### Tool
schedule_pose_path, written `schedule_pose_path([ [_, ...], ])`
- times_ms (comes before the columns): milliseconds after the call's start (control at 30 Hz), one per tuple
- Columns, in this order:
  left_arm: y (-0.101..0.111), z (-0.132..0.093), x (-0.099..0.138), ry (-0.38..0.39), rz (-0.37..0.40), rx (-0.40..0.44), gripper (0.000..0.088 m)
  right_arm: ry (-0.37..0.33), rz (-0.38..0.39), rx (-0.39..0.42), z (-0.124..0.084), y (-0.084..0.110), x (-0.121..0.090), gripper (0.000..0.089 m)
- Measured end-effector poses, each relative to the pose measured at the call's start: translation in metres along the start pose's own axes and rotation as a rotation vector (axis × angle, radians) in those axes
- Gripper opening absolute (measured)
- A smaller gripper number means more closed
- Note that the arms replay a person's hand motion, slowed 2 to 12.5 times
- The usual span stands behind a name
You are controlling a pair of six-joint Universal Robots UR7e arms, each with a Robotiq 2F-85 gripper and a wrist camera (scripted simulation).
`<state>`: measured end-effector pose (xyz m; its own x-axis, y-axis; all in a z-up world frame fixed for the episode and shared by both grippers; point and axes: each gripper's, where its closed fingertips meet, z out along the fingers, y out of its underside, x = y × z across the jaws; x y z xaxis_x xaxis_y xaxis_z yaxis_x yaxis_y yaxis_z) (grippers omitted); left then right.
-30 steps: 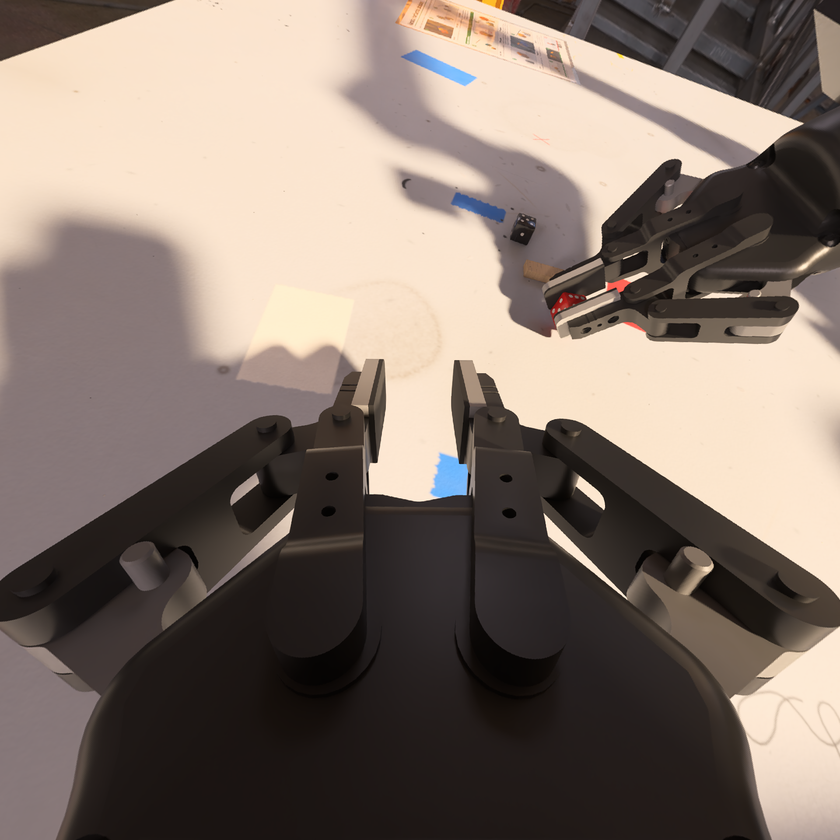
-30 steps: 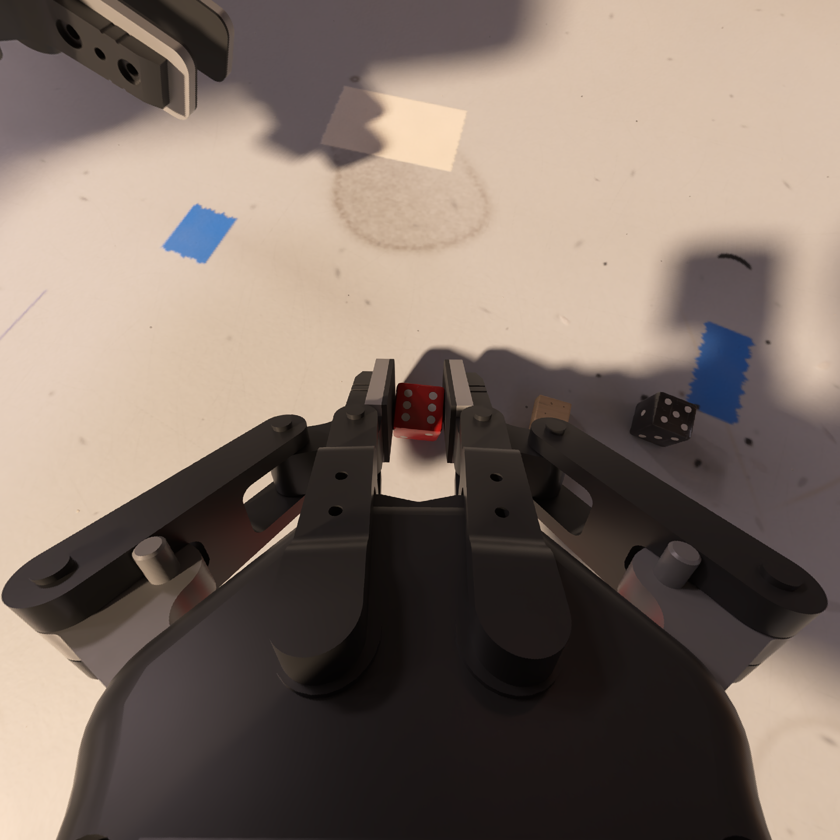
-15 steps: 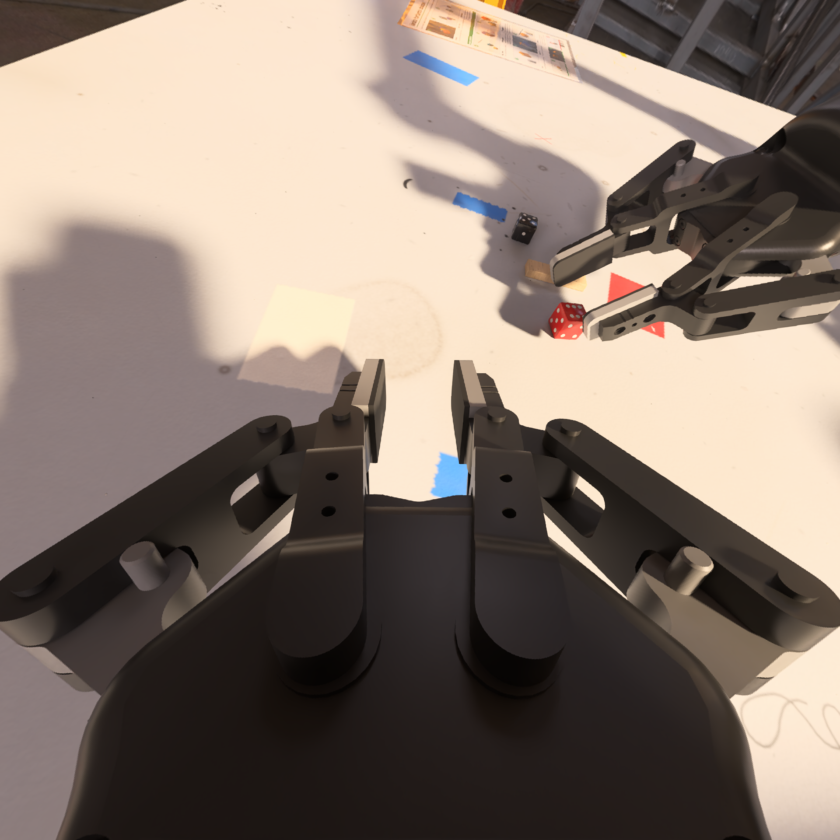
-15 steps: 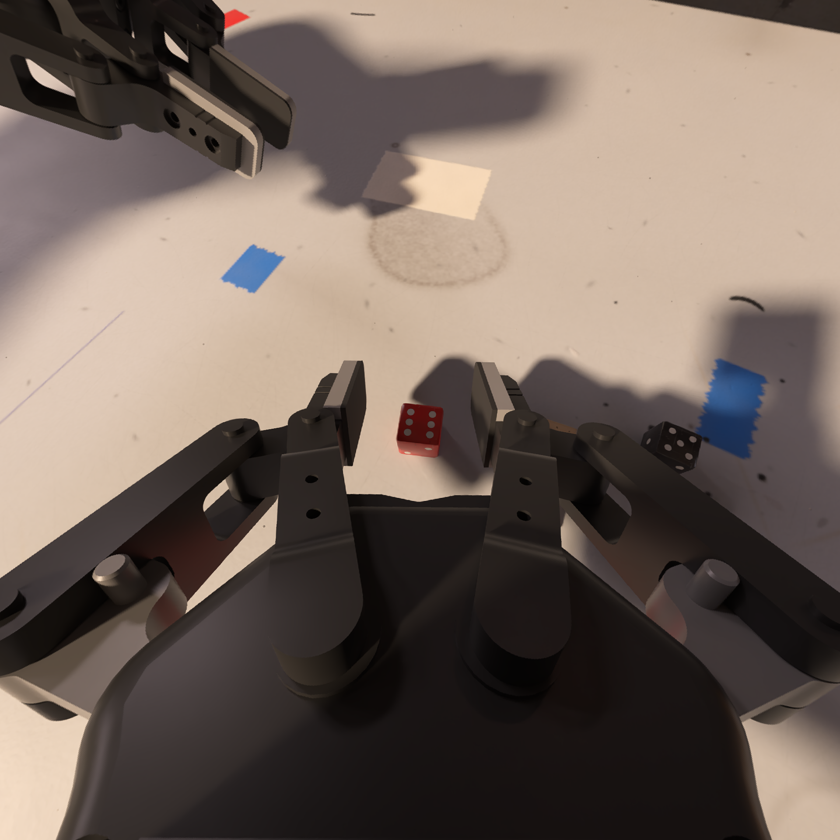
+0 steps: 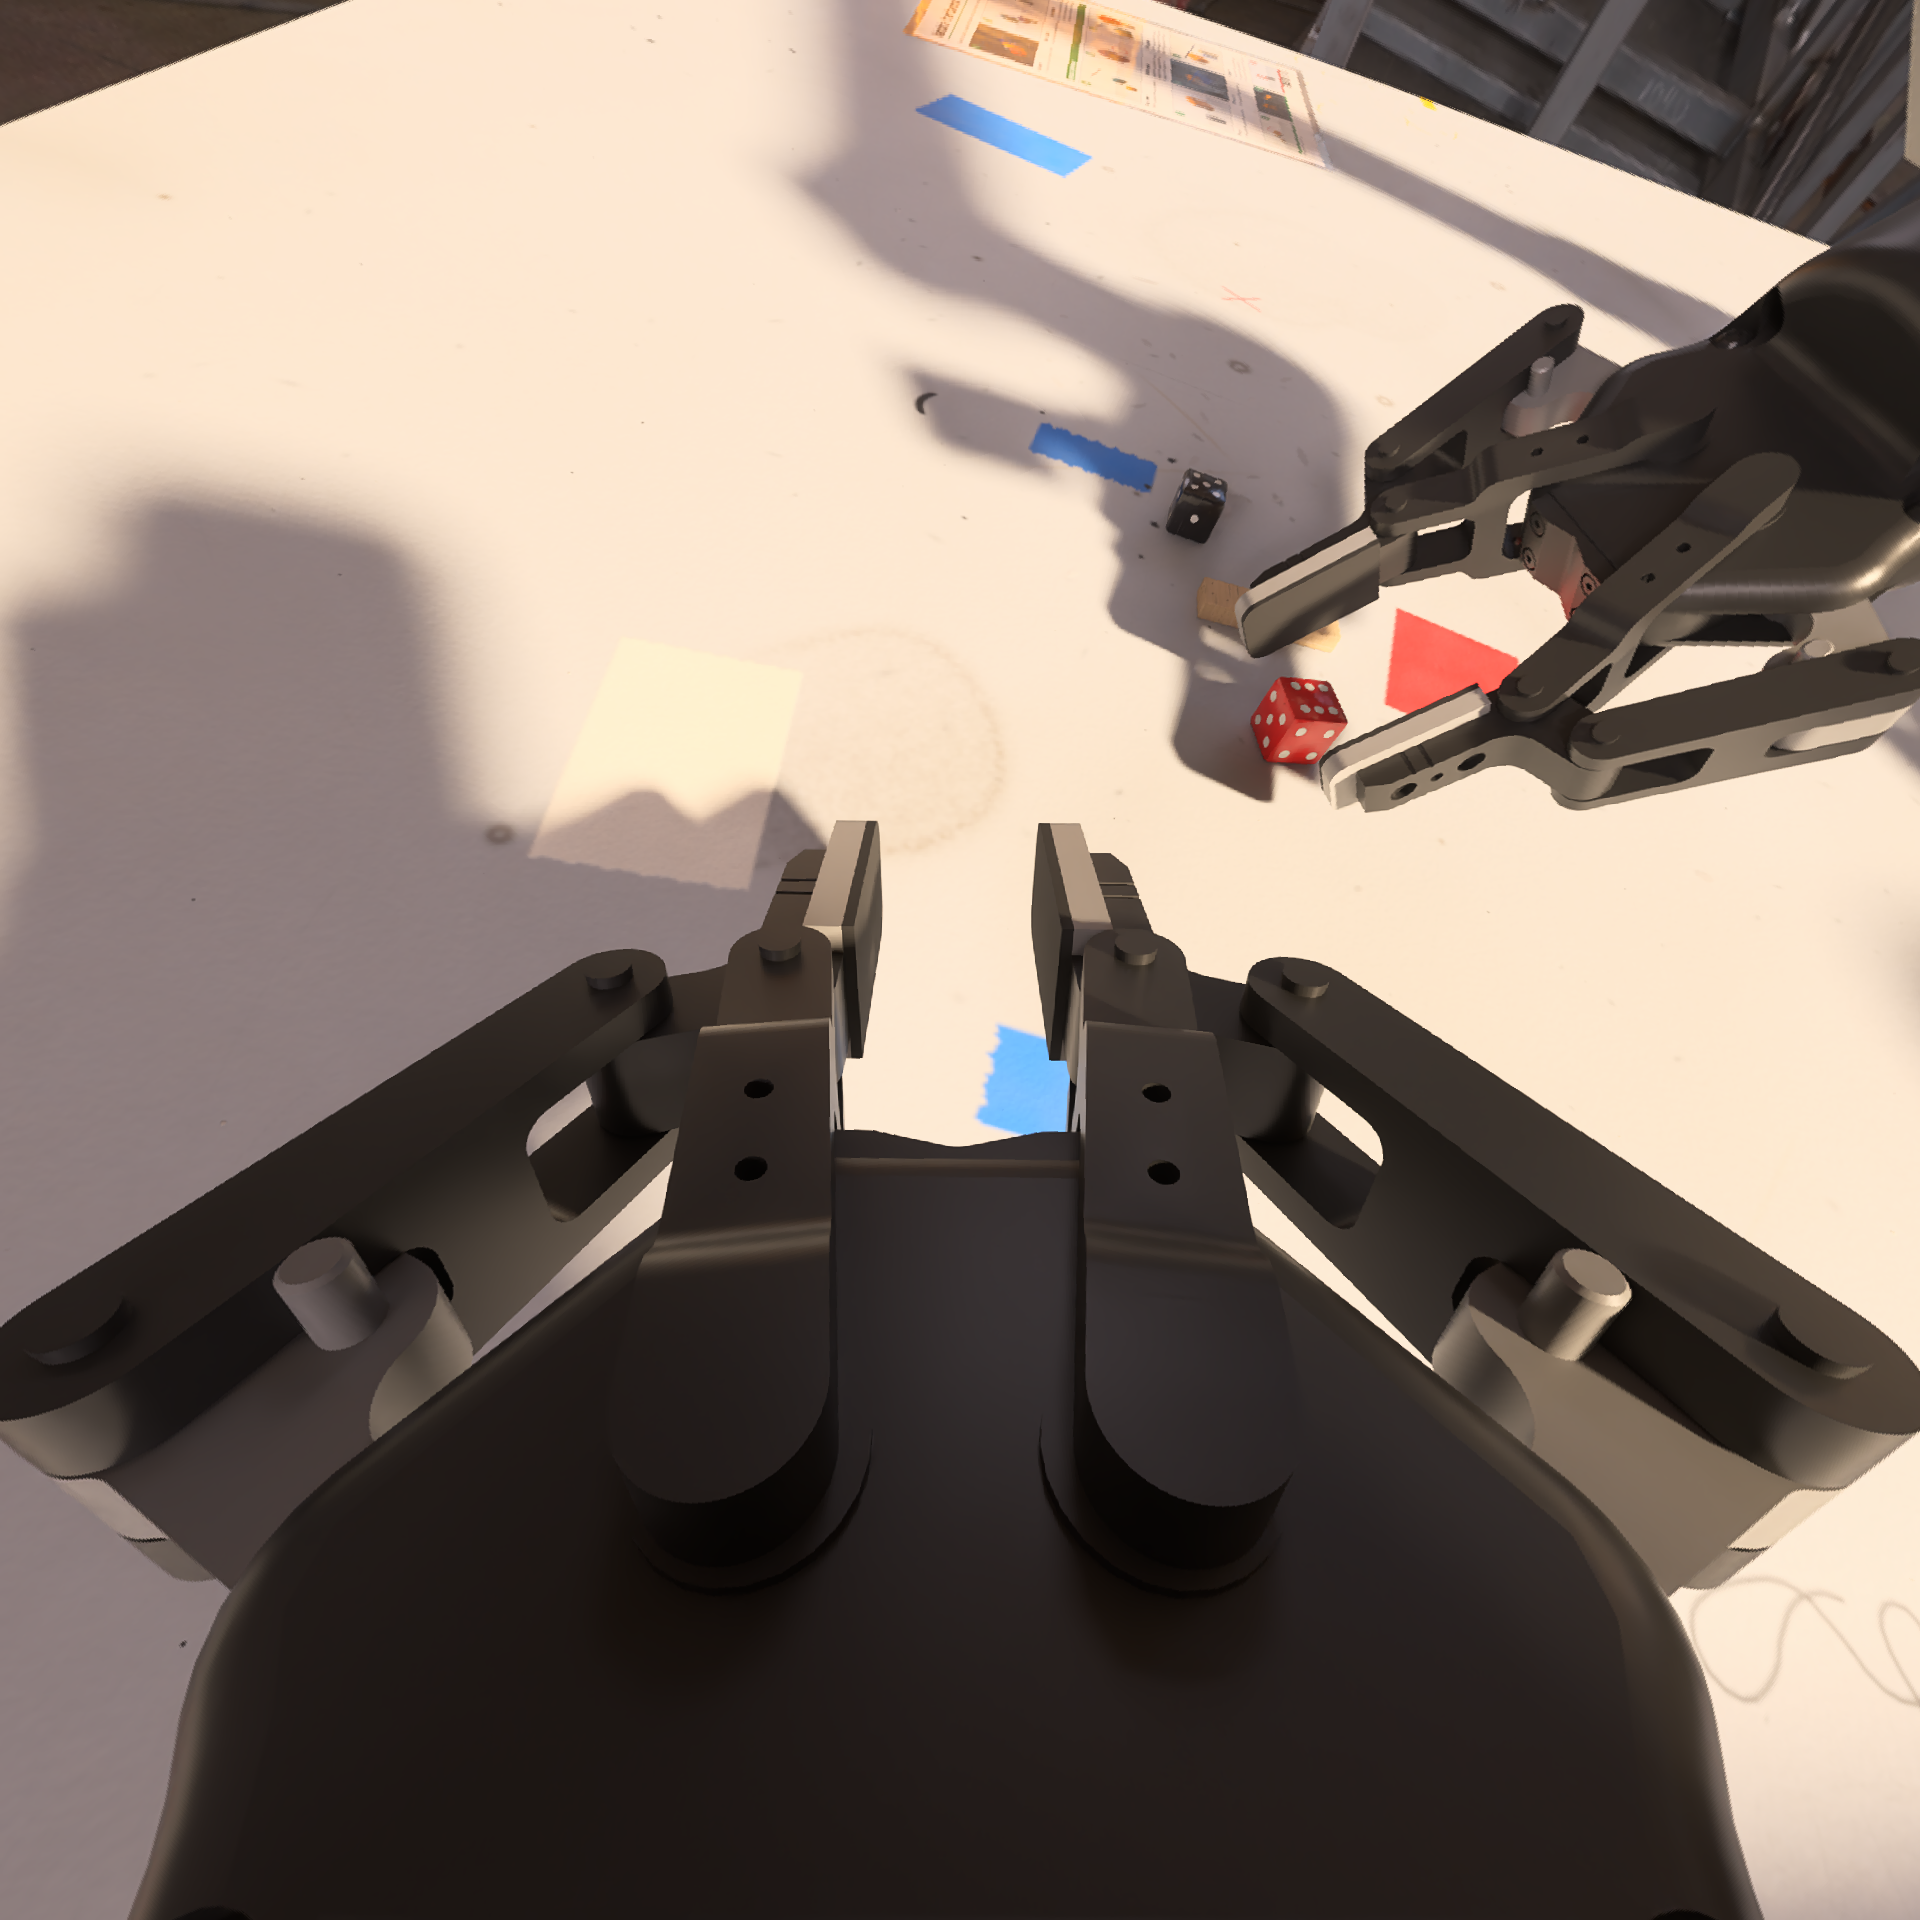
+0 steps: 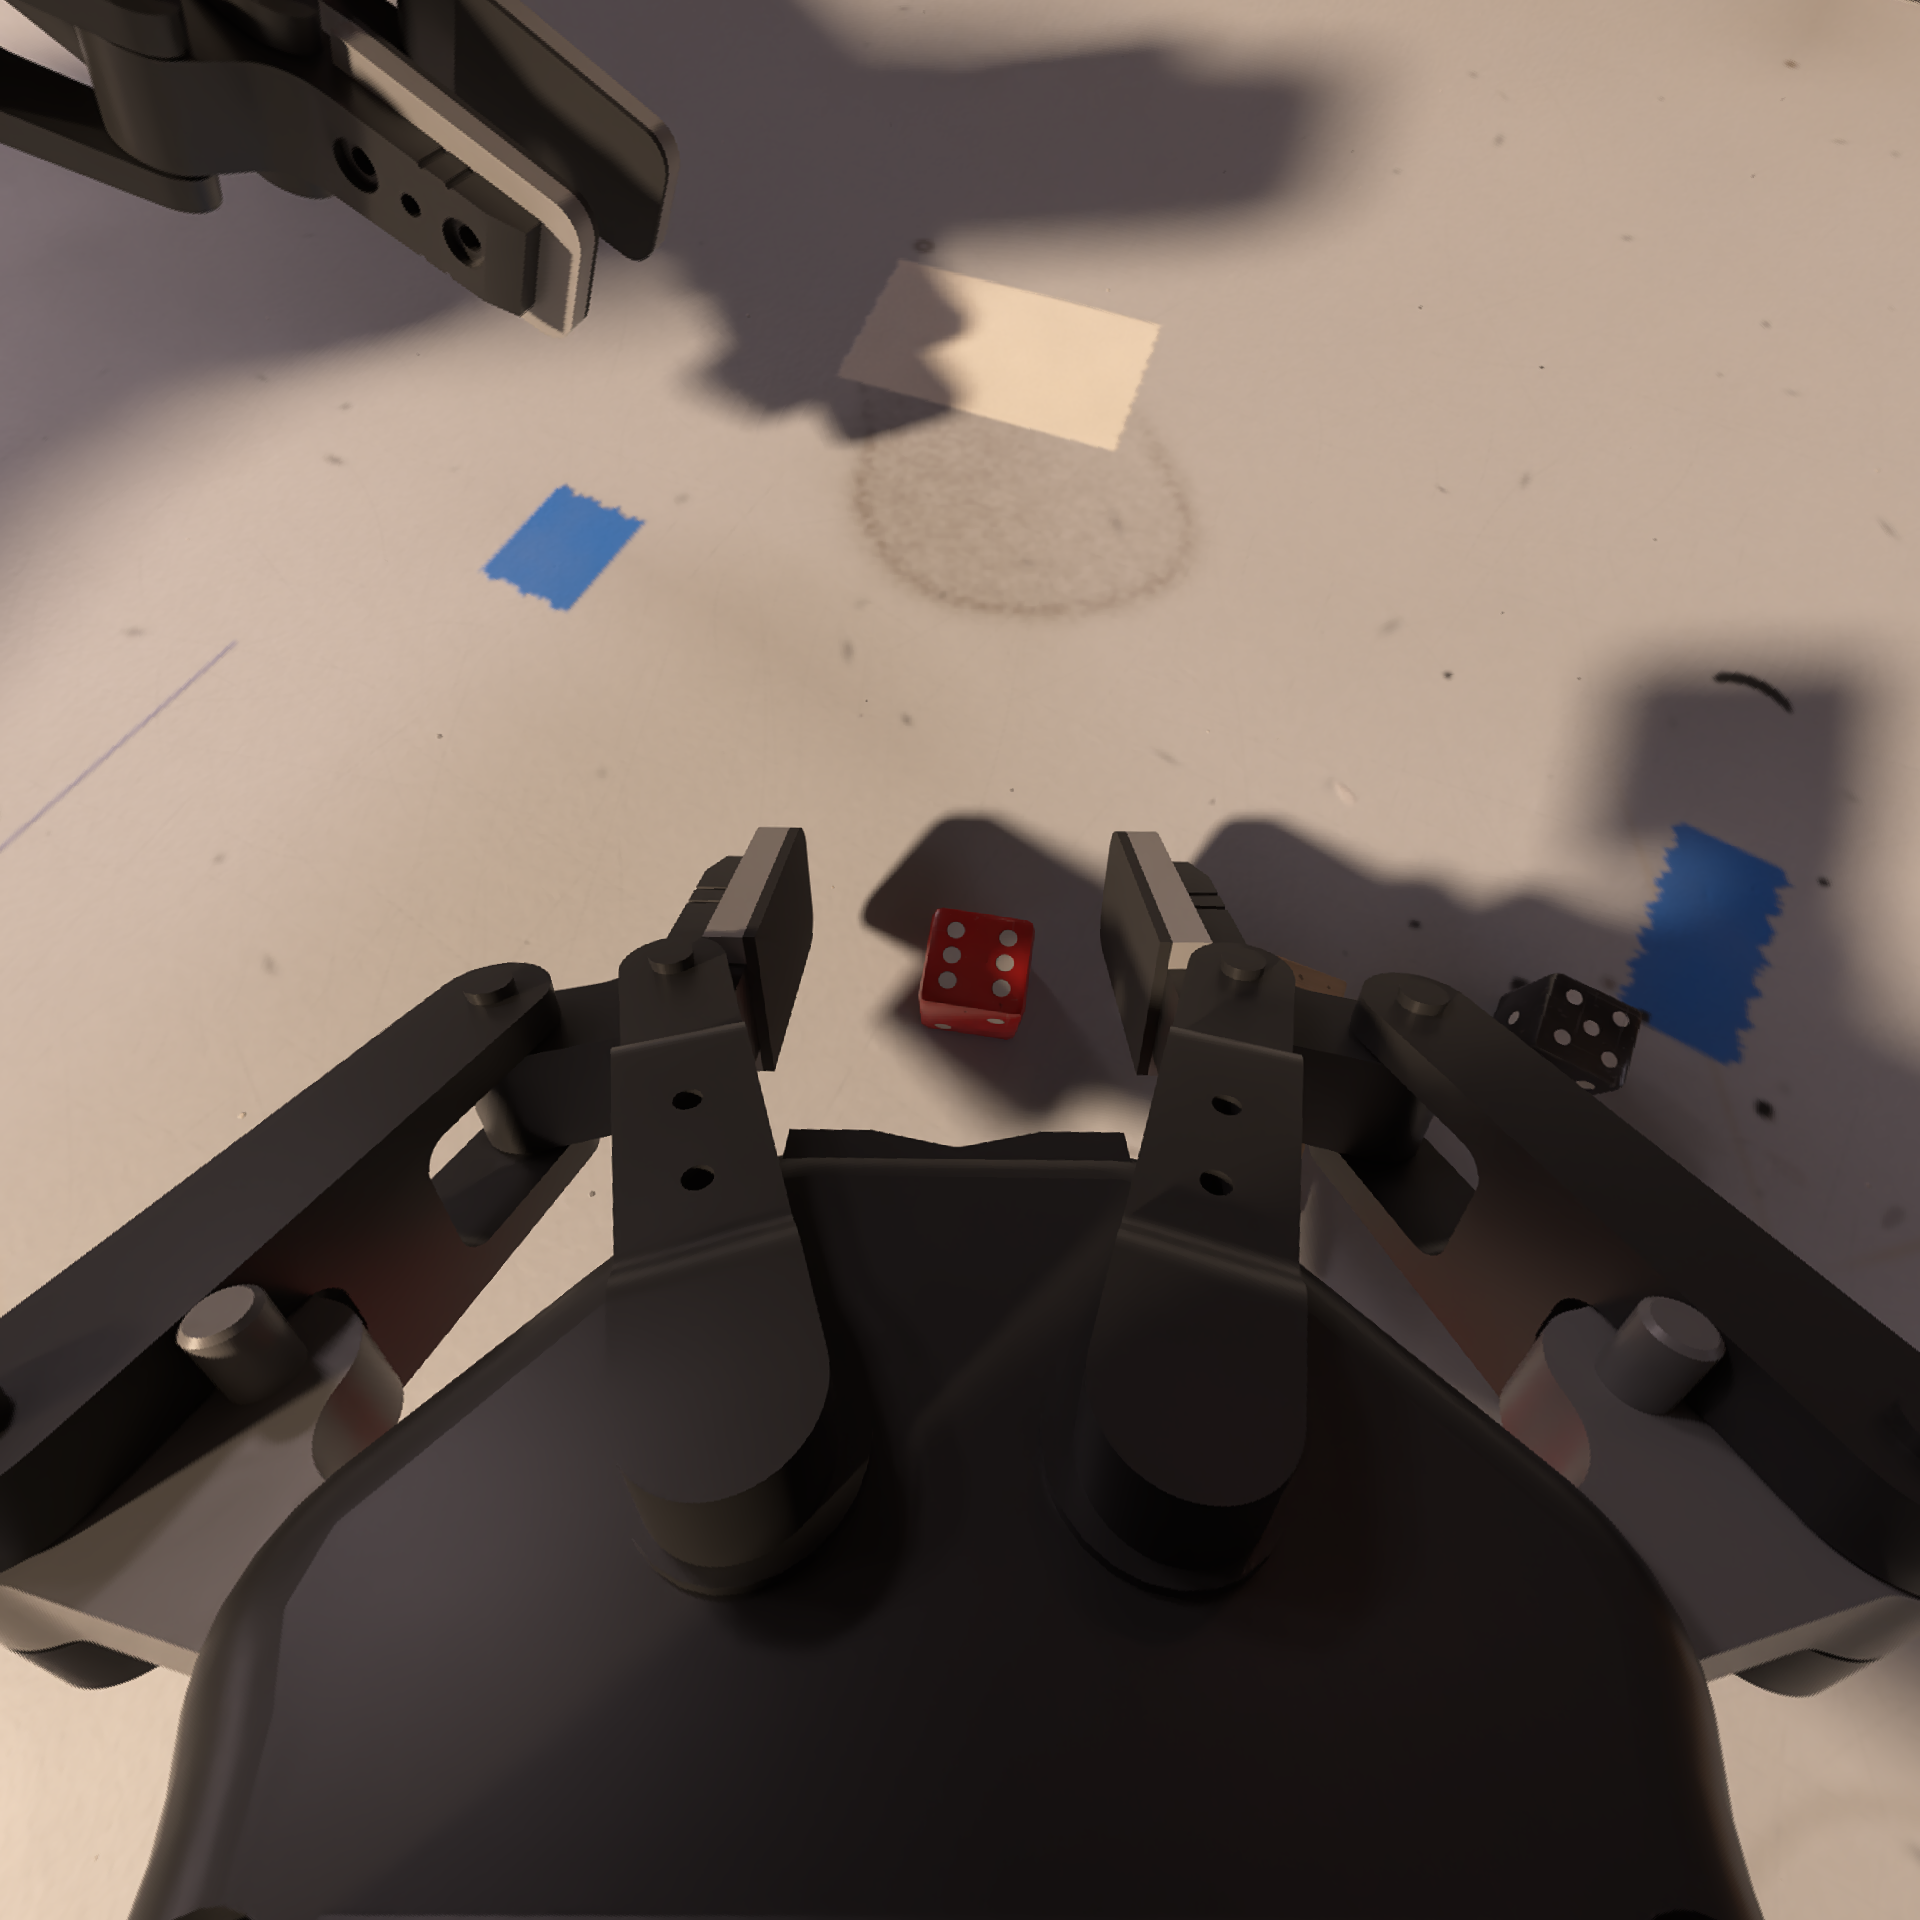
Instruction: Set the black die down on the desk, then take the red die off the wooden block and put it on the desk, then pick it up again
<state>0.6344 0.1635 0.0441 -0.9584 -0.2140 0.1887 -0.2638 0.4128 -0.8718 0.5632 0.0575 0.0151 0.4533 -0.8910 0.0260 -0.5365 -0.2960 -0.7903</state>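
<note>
Since a second ago the right claw [image 6: 956,925] lets go and spreads wide; the red die [image 6: 977,971], glossy with white pips, sits on the table [image 6: 416,831] between its fingers, untouched. Left claw [image 5: 956,914] hangs apart, empty.

The red die [image 6: 977,971] is flanked on both sides by bare desk [image 6: 520,831]. Beyond one flank, access is narrowed by the wooden block [image 5: 1218,601] and black die [image 6: 1574,1029].
</note>
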Motion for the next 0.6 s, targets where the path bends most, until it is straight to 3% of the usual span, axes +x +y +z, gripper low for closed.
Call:
schedule_pose_path([
  [600,0.0001,-0.0006,0.0000,-0.008,0.004,0.007,0.0263,-0.019,0.038,0.034,-0.0009,-0.0052,0.0034,0.0477],
])
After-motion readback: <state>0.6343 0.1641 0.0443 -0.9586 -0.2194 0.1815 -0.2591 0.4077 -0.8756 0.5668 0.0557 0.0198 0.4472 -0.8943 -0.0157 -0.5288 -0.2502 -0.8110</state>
